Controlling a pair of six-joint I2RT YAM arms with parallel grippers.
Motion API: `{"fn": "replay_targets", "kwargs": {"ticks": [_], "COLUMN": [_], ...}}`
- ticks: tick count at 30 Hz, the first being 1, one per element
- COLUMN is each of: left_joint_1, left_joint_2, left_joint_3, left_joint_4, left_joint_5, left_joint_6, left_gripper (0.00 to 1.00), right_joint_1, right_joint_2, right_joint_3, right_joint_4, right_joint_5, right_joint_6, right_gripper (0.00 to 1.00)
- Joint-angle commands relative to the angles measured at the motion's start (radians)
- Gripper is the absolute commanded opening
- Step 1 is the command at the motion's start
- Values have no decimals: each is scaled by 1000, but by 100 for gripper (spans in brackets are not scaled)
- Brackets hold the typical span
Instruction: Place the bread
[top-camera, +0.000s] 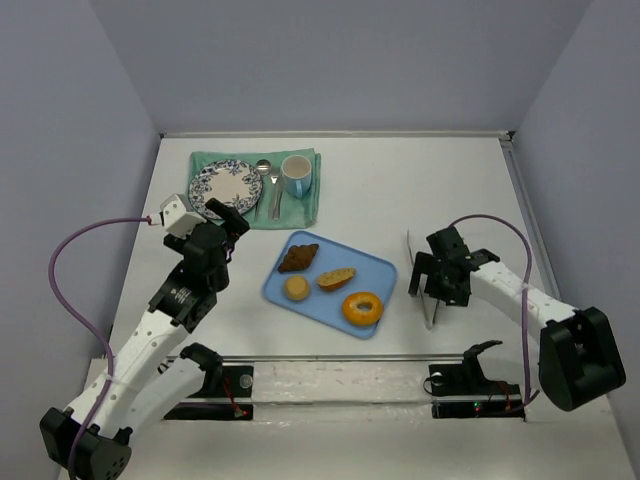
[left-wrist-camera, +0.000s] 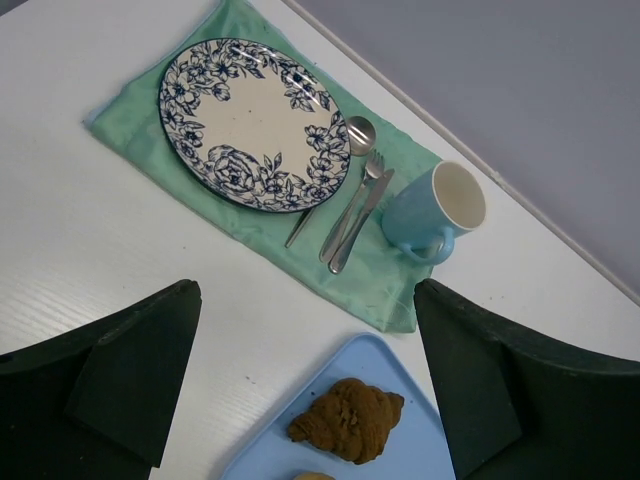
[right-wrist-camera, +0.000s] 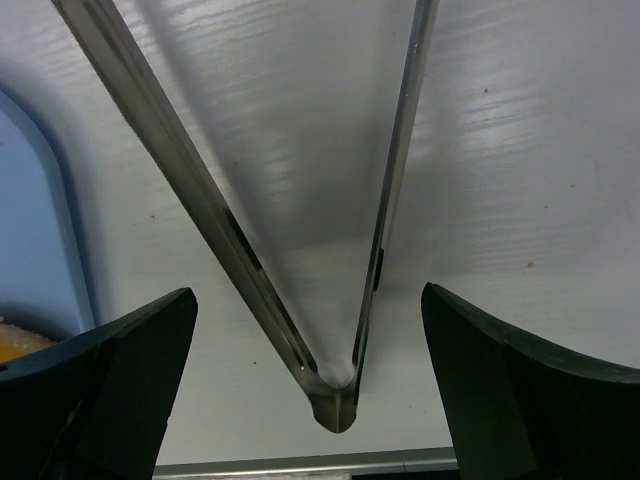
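Left gripper (top-camera: 230, 217), jaws apart and empty, hovers between the floral plate (top-camera: 225, 183) on its green cloth (top-camera: 306, 208) and the blue tray (top-camera: 378, 270), where the roll (top-camera: 337, 278) and bun (top-camera: 296, 288) lie beside croissant (top-camera: 298, 258) and donut (top-camera: 362, 308); right gripper (top-camera: 437, 277), jaws wide, straddles metal tongs (right-wrist-camera: 230, 250) on the desk (top-camera: 450, 190)

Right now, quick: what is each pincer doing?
Left pincer: open, holding nothing.
Right pincer: open, straddling the metal tongs, not gripping them.

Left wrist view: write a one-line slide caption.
Open left gripper above floral plate, cutlery, blue mug on green cloth; dark pastry nearer.
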Motion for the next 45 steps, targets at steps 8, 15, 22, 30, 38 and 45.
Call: {"fn": "replay_targets", "kwargs": {"ticks": [8, 15, 22, 30, 38, 45], "left_joint_1": [11, 14, 18, 18, 20, 18], "left_joint_2": [19, 5, -4, -24, -36, -29], "left_joint_3": [-8, -14, -15, -20, -29, -22], "left_joint_4": [72, 72, 72, 72, 92, 106], "left_joint_5": [-35, -45, -41, -23, -8, 3], "left_joint_6": [11, 13, 16, 16, 13, 28], "left_gripper": [99, 99, 99, 99, 99, 99], "right_joint_1": [10, 10, 10, 10, 19, 53], "right_joint_2": [205, 302, 187, -97, -142, -102], "right_joint_3": [63, 98, 95, 184, 234, 303], "right_joint_4": [120, 130, 128, 58, -18, -114], "right_joint_5": [42, 29, 81, -175, -593, -518], "right_joint_6": [-27, -42, -37, -204, -301, -340], "right_gripper": [100, 85, 29, 15, 18, 33]}}
